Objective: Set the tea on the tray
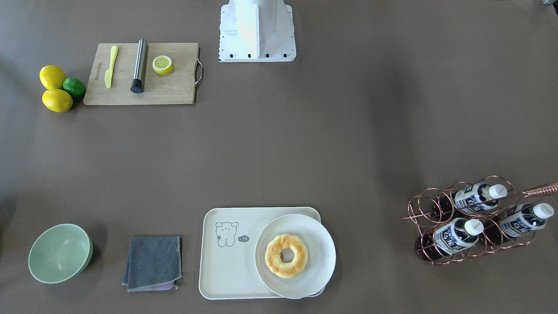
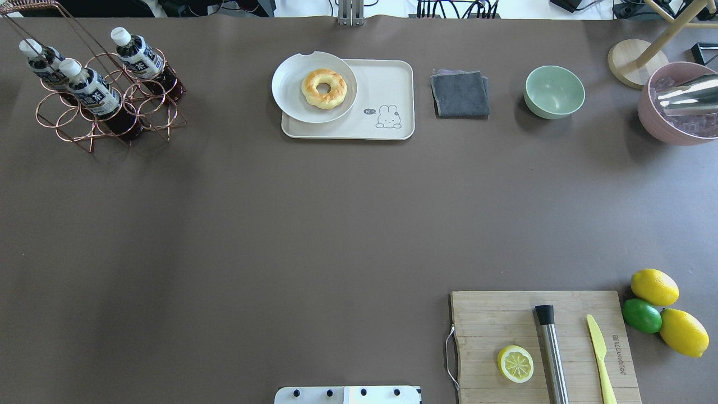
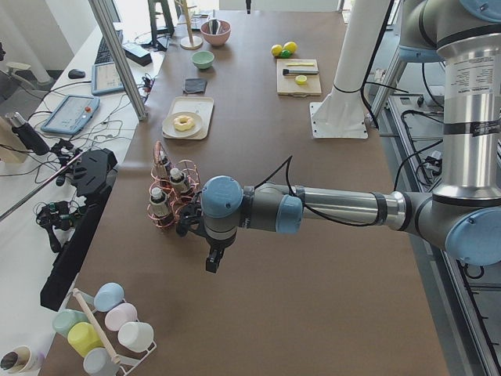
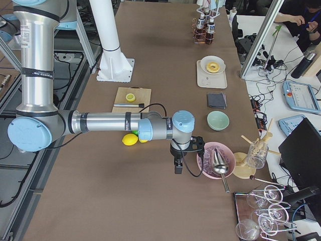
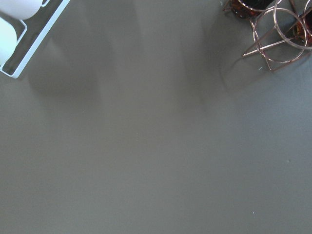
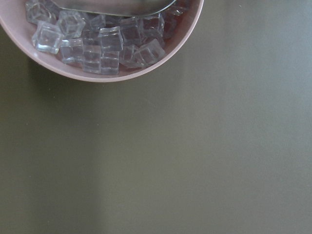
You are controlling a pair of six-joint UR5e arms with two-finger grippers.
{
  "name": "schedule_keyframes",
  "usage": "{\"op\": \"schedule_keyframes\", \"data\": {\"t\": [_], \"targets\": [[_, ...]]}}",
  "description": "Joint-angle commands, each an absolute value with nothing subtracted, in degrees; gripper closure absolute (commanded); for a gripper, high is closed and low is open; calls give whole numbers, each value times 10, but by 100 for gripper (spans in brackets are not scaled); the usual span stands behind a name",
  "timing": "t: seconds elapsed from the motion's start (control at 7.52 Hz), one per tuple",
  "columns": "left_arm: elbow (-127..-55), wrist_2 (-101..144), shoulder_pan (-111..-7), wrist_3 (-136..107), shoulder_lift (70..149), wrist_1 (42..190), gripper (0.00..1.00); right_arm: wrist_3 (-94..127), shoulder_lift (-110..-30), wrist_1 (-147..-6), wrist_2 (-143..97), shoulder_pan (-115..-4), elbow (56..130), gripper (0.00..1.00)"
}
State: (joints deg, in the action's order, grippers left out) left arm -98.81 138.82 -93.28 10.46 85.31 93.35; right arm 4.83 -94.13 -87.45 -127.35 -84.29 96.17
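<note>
Three tea bottles (image 1: 457,233) (image 2: 90,87) with white caps lie tilted in a copper wire rack (image 2: 67,120) at the table's far left corner. The cream tray (image 1: 226,270) (image 2: 392,78) with its line-drawn cartoon sits at the far middle. A round white plate (image 2: 291,84) with a doughnut (image 2: 323,88) covers its left half. My left gripper (image 3: 213,265) hangs over bare table just short of the rack (image 3: 172,200). My right gripper (image 4: 177,168) hangs beside a pink ice bowl (image 4: 215,158). I cannot tell whether either gripper is open or shut. Neither wrist view shows fingers.
A wooden cutting board (image 2: 538,348) at near right holds a lemon half, a steel muddler and a yellow knife. Two lemons and a lime (image 2: 642,315) lie beside it. A grey cloth (image 2: 460,93), a green bowl (image 2: 554,91) and a pink ice bowl (image 2: 679,106) line the far edge.
</note>
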Motion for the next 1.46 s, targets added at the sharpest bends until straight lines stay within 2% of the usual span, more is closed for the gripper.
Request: {"op": "schedule_keyframes", "data": {"t": [0.0, 0.53, 0.93, 1.2, 1.33], "targets": [[-985, 1389, -933, 105, 848, 976, 1, 47, -941, -875, -1274, -843, 962, 0], [-1002, 1390, -933, 101, 847, 1030, 1, 47, -937, -874, -1272, -843, 967, 0], [-1006, 1390, -929, 100, 869, 1037, 2, 54, -929, -798, -1272, -839, 980, 0], [-1012, 1389, -921, -8, 900, 1080, 2, 48, -925, -787, -1270, -818, 984, 0], [-1012, 1384, -898, -87, 900, 1147, 2, 53, -925, -722, -1267, -817, 980, 0]]}}
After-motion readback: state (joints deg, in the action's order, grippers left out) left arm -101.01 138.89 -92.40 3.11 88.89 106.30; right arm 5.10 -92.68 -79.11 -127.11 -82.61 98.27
